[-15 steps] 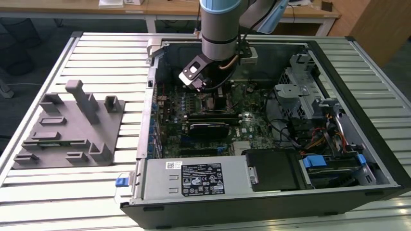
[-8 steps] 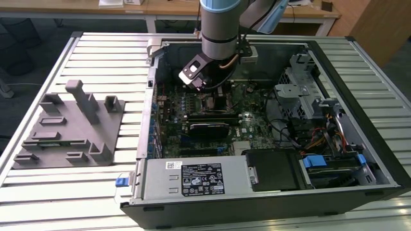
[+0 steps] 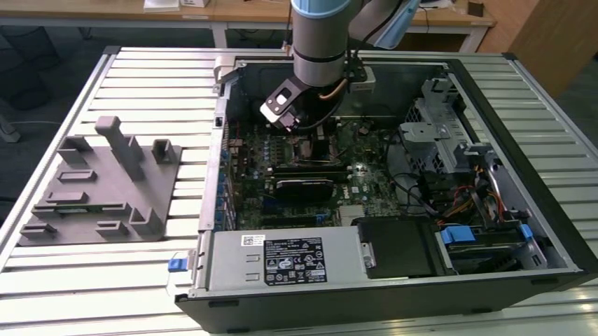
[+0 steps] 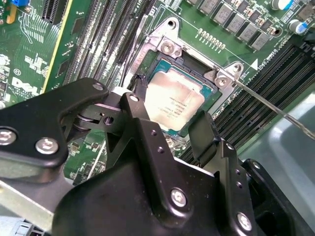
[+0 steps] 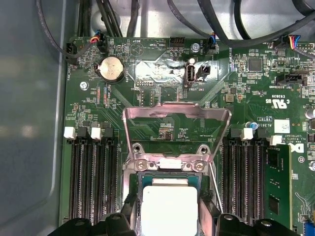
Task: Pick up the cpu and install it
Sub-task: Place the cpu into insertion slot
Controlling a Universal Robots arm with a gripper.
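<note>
Exterior view first: I have one arm (image 3: 318, 42) reaching down into one open computer case (image 3: 374, 308). One grey holder block (image 3: 103, 189) sits well apart, on the exterior view's left.

Second wrist view: the one cpu (image 4: 174, 101) lies silver face up within the socket (image 4: 167, 46) frame. The gripper (image 4: 171, 104) straddles it, its two fingers (image 4: 142, 128) standing clear of opposite edges, so I judge the chip not yet gripped. I cannot tell whether it is fully seated or a shade above. I read this as the pick-up step: getting set to close on the chip in the socket. It calls for keeping the chip level and square to the frame, with no sideways push.

First wrist view: one load plate (image 5: 177, 110) stands hinged up beyond the chip, one thin latch lever (image 5: 214, 191) runs beside it, and one coin cell (image 5: 111, 68) sits on the motherboard (image 5: 256, 98).
</note>
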